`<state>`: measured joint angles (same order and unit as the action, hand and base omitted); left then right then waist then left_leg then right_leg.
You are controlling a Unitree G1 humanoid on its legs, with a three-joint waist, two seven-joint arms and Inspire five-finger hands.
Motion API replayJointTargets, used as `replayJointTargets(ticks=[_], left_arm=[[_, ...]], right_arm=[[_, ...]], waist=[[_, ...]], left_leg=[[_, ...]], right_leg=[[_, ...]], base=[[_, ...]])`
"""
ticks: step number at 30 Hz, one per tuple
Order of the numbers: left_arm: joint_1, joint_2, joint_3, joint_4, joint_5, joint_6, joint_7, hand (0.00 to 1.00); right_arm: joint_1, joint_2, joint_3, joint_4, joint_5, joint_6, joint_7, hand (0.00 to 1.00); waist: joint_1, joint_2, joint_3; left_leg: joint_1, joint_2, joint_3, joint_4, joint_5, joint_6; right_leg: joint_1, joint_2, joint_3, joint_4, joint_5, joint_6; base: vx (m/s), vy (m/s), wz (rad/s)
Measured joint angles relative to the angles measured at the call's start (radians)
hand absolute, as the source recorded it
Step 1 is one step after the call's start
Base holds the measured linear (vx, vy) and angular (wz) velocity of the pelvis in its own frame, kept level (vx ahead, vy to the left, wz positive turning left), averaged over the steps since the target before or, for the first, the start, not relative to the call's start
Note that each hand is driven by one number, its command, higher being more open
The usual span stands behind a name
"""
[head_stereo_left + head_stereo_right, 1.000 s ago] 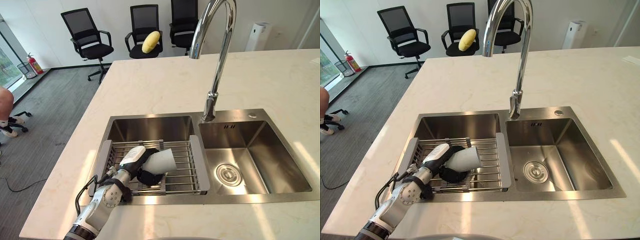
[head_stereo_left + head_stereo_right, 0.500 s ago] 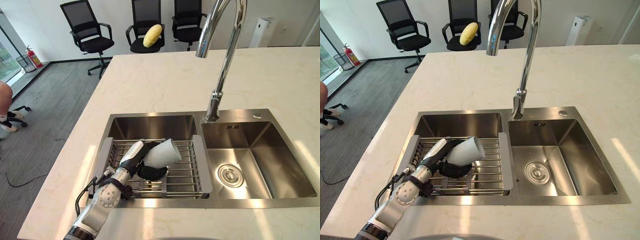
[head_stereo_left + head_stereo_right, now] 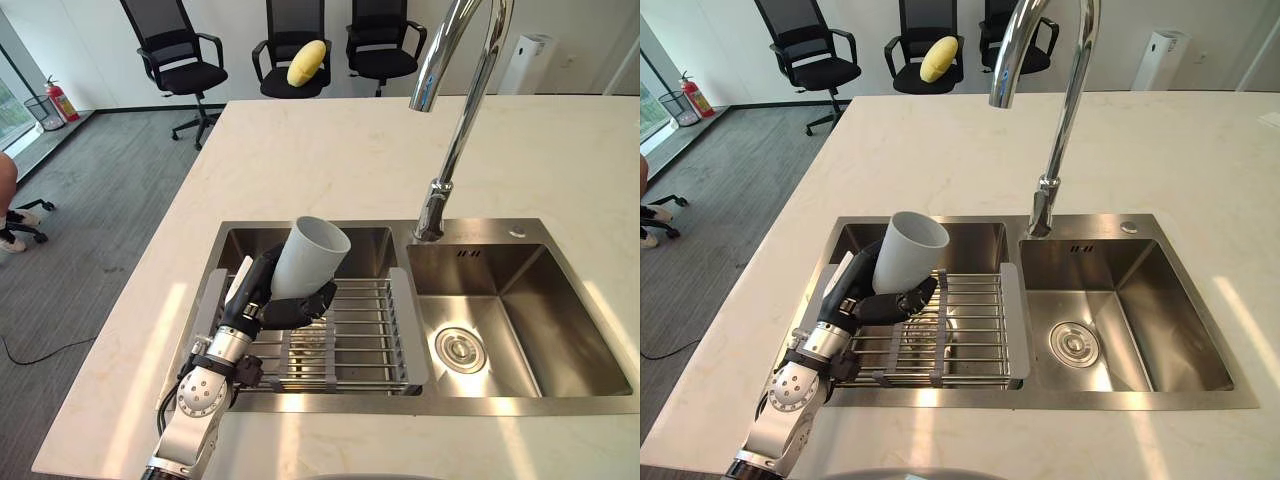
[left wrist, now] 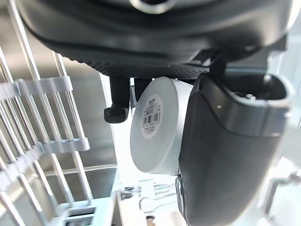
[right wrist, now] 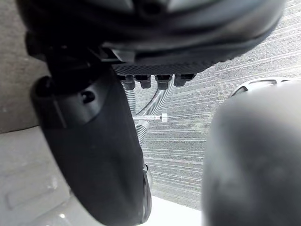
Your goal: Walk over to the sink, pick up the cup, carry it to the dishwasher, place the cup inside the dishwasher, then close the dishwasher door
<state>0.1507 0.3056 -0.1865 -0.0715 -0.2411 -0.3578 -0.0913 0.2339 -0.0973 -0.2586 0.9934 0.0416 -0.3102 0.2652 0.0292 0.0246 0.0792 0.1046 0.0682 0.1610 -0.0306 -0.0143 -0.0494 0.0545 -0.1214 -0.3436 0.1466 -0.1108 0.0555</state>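
Gripping the white cup (image 3: 308, 255) round its lower wall, the left hand (image 3: 268, 300) has its fingers curled tight on it, mouth tilted up, seemingly clear above the wire rack (image 3: 355, 340) just below. Beyond lie the sink (image 3: 590, 350) and faucet (image 3: 455, 130). Pick-up looks done; carrying to the dishwasher, placing and closing its door remain. The right hand (image 5: 94, 141) is open and empty.

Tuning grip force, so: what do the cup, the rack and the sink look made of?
The cup: white, opaque, matte with a soft sheen, thickish rim; ceramic or hard plastic, can't tell which. The rack: thin bright metal wires, likely steel, with grey plastic-looking end bars. The sink: brushed stainless steel, judging by its dull streaky reflections.
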Motion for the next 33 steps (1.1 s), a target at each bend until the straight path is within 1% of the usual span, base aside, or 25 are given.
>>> replayJointTargets(ticks=[7, 10, 14, 17, 19, 21, 23, 24, 25, 26, 27, 28, 29, 30, 31, 32, 33], left_arm=[[0.045, -0.031, 0.029, 0.0, -0.014, -0.045, 0.003, 0.0], [0.064, -0.04, 0.04, -0.001, -0.015, -0.06, 0.001, 0.0], [0.077, -0.056, 0.05, -0.015, -0.019, -0.064, -0.003, 0.0], [0.108, -0.074, 0.056, -0.065, -0.036, -0.063, -0.005, 0.0], [0.118, -0.093, 0.058, -0.111, -0.044, -0.064, 0.0, 0.0], [0.117, -0.109, 0.059, -0.125, -0.046, -0.071, 0.003, 0.0], [0.116, -0.134, 0.059, -0.125, -0.046, -0.076, 0.006, 0.0], [0.111, -0.141, 0.059, -0.127, -0.045, -0.088, 0.008, 0.0], [0.108, -0.144, 0.061, -0.132, -0.045, -0.097, 0.013, 0.0], [0.1, -0.143, 0.073, -0.134, -0.045, -0.116, 0.025, 0.0], [0.102, -0.145, 0.078, -0.134, -0.044, -0.118, 0.047, 0.0], [0.102, -0.146, 0.082, -0.136, -0.044, -0.121, 0.057, 0.0], [0.104, -0.154, 0.091, -0.142, -0.045, -0.128, 0.075, 0.0], [0.104, -0.159, 0.099, -0.146, -0.045, -0.13, 0.089, 0.0], [0.102, -0.156, 0.106, -0.152, -0.049, -0.131, 0.091, 0.0], [0.101, -0.155, 0.121, -0.162, -0.057, -0.132, 0.091, 0.0], [0.083, -0.152, 0.12, -0.161, -0.064, -0.132, 0.093, 0.0]], right_arm=[[-0.003, 0.005, 0.0, 0.001, 0.016, 0.0, -0.004, 1.0], [-0.003, 0.005, 0.0, 0.004, 0.018, 0.0, -0.004, 1.0], [-0.002, 0.005, 0.0, 0.004, 0.018, 0.0, -0.011, 1.0], [0.01, 0.004, 0.0, 0.004, 0.018, 0.0, -0.018, 1.0], [0.014, 0.005, -0.001, 0.004, 0.018, 0.0, -0.022, 1.0], [0.027, 0.006, -0.001, 0.003, 0.017, -0.001, -0.021, 1.0], [0.042, 0.006, -0.001, -0.004, 0.017, -0.01, -0.021, 1.0], [0.045, 0.007, 0.0, -0.004, 0.017, -0.017, -0.021, 1.0], [0.041, 0.008, 0.001, -0.004, 0.016, -0.019, -0.021, 1.0], [0.034, 0.008, 0.01, -0.003, 0.016, -0.021, -0.02, 1.0], [0.033, 0.005, 0.011, 0.003, 0.017, -0.022, -0.02, 1.0], [0.029, 0.002, 0.011, 0.005, 0.017, -0.024, -0.021, 1.0], [0.005, -0.013, 0.012, 0.019, 0.018, -0.03, -0.023, 1.0], [-0.033, -0.035, 0.015, 0.027, 0.023, -0.031, -0.027, 1.0], [-0.052, -0.044, 0.022, 0.028, 0.035, -0.035, -0.028, 1.0], [-0.092, -0.062, 0.031, 0.029, 0.047, -0.047, -0.028, 1.0], [-0.119, -0.072, 0.033, 0.037, 0.058, -0.046, -0.027, 1.0]], waist=[[0.004, -0.005, 0.002], [0.007, -0.005, 0.002], [0.008, -0.006, 0.002], [0.01, -0.009, 0.003], [0.013, -0.017, 0.011], [0.007, -0.023, 0.015], [0.008, -0.027, 0.012], [0.01, -0.023, 0.001], [0.018, -0.022, -0.005], [0.017, -0.043, -0.002], [0.018, -0.06, -0.011], [0.022, -0.066, -0.018], [0.037, -0.065, -0.023], [0.059, -0.043, -0.03], [0.07, -0.028, -0.032], [0.085, -0.015, -0.022], [0.089, -0.005, -0.006]], left_leg=[[0.003, -0.006, 0.001, 0.006, -0.006, 0.008], [0.002, -0.005, 0.013, 0.028, -0.021, 0.008], [0.0, -0.006, 0.015, 0.047, -0.039, 0.01], [-0.007, -0.012, 0.022, 0.066, -0.059, 0.014], [-0.011, -0.023, 0.03, 0.095, -0.081, 0.019], [-0.011, -0.038, 0.031, 0.141, -0.113, 0.028], [-0.021, -0.048, 0.026, 0.174, -0.13, 0.042], [-0.042, -0.056, 0.022, 0.183, -0.134, 0.051], [-0.059, -0.054, 0.03, 0.187, -0.134, 0.058], [-0.076, -0.084, 0.029, 0.205, -0.13, 0.069], [-0.089, -0.109, 0.014, 0.216, -0.126, 0.076], [-0.098, -0.119, 0.009, 0.227, -0.126, 0.077], [-0.138, -0.125, 0.007, 0.26, -0.126, 0.077], [-0.187, -0.109, 0.004, 0.299, -0.118, 0.077], [-0.203, -0.101, 0.003, 0.321, -0.112, 0.074], [-0.219, -0.083, -0.004, 0.366, -0.109, 0.071], [-0.254, -0.072, -0.01, 0.449, -0.109, 0.07]], right_leg=[[0.003, -0.002, 0.015, -0.012, 0.011, 0.0], [0.003, -0.001, 0.035, -0.015, 0.017, 0.002], [0.0, -0.001, 0.057, -0.024, 0.023, 0.004], [-0.02, -0.011, 0.077, 0.001, 0.019, 0.012], [-0.052, -0.032, 0.096, 0.067, -0.009, 0.021], [-0.084, -0.064, 0.099, 0.18, -0.044, 0.017], [-0.116, -0.087, 0.103, 0.254, -0.048, 0.013], [-0.117, -0.093, 0.112, 0.247, -0.05, 0.019], [-0.131, -0.104, 0.117, 0.274, -0.075, 0.028], [-0.186, -0.149, 0.131, 0.502, -0.136, 0.061], [-0.183, -0.164, 0.152, 0.619, -0.161, 0.095], [-0.18, -0.163, 0.161, 0.633, -0.167, 0.104], [-0.181, -0.153, 0.173, 0.573, -0.182, 0.115], [-0.167, -0.118, 0.188, 0.469, -0.181, 0.113], [-0.144, -0.101, 0.201, 0.403, -0.181, 0.113], [-0.085, -0.074, 0.213, 0.272, -0.171, 0.092], [-0.029, -0.062, 0.212, 0.171, -0.154, 0.061]], base=[[-0.01, 0.006, -0.02], [-0.03, 0.009, -0.15], [-0.02, 0.015, -0.19], [0.0, 0.037, -0.19], [0.02, 0.058, -0.2], [0.0, 0.053, -0.03], [-0.03, 0.101, 0.07], [-0.05, 0.101, 0.08], [-0.05, 0.048, 0.16], [-0.03, -0.012, 0.33], [-0.01, -0.033, 0.43], [0.01, -0.057, 0.32], [-0.04, -0.051, -0.09], [-0.05, -0.033, -0.33], [-0.1, -0.057, -0.71], [-0.12, -0.081, -0.74], [-0.11, -0.085, -0.63]])
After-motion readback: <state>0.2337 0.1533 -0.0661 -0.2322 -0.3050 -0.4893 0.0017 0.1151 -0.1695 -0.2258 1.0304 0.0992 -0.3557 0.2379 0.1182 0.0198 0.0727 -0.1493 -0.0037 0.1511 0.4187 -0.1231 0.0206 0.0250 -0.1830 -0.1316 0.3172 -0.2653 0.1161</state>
